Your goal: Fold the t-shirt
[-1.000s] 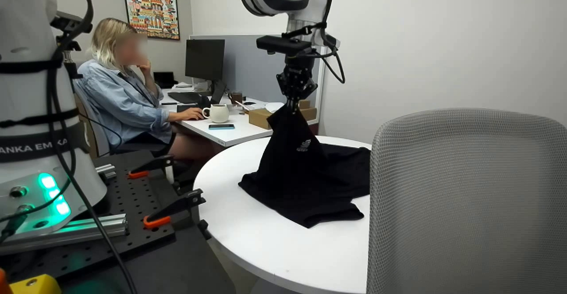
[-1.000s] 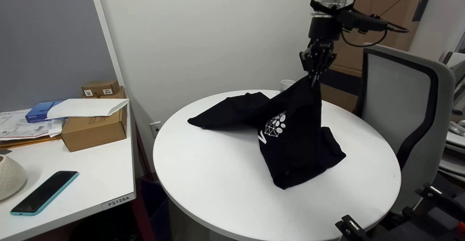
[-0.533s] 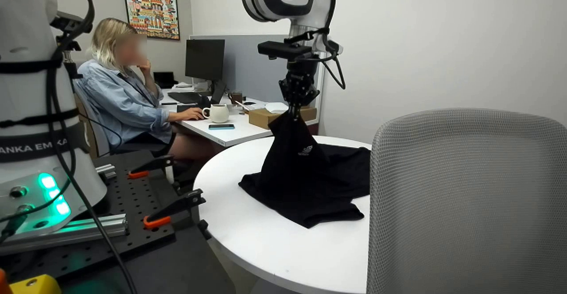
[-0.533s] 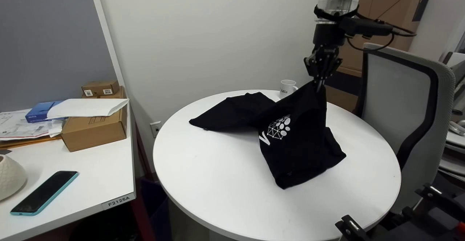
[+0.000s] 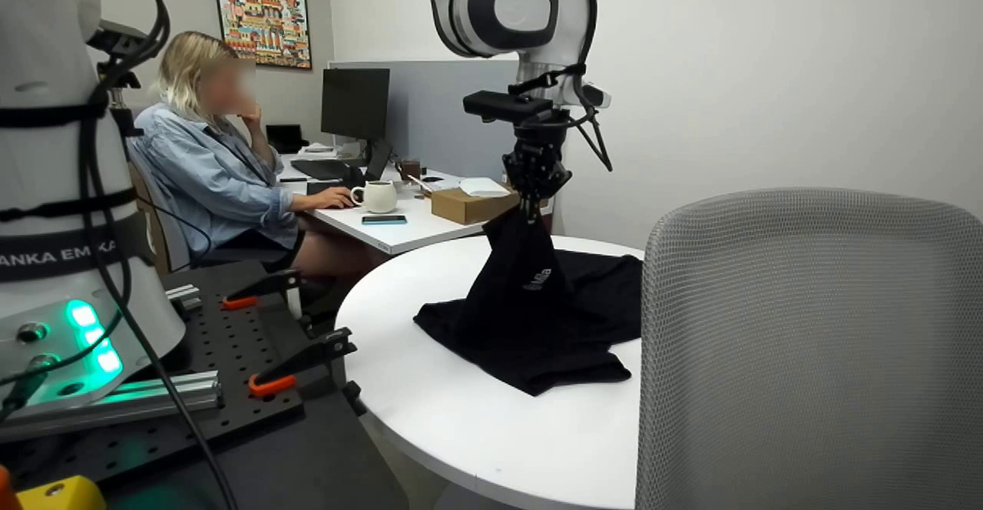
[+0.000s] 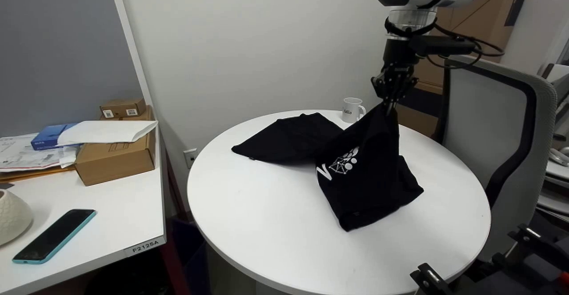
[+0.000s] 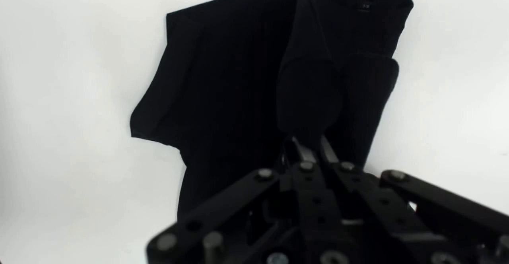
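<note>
The black t-shirt (image 6: 369,193) lies partly on the round white table (image 6: 266,224), with one part drawn up into a peak. My gripper (image 5: 530,215) is shut on the fabric at the top of that peak, above the tabletop, in both exterior views. A white print (image 6: 342,162) shows on the lifted side. Seen from the wrist, the gripper (image 7: 312,148) pinches a hanging fold, while a sleeve spreads to the left and the collar (image 7: 366,5) lies at the top. The chair hides part of the shirt in an exterior view.
A white mug (image 6: 352,109) stands on the table close behind the raised cloth. A grey mesh chair (image 5: 806,341) is right by the table's edge. Black clamps (image 5: 307,360) sit on the robot's mount beside the table. A desk (image 6: 111,224) with boxes and a phone adjoins; someone sits there.
My gripper has come down with the held cloth, and in an exterior view it has also shifted right. The peak is lower, uncovering more of the mug. The shirt's spread part has barely moved.
</note>
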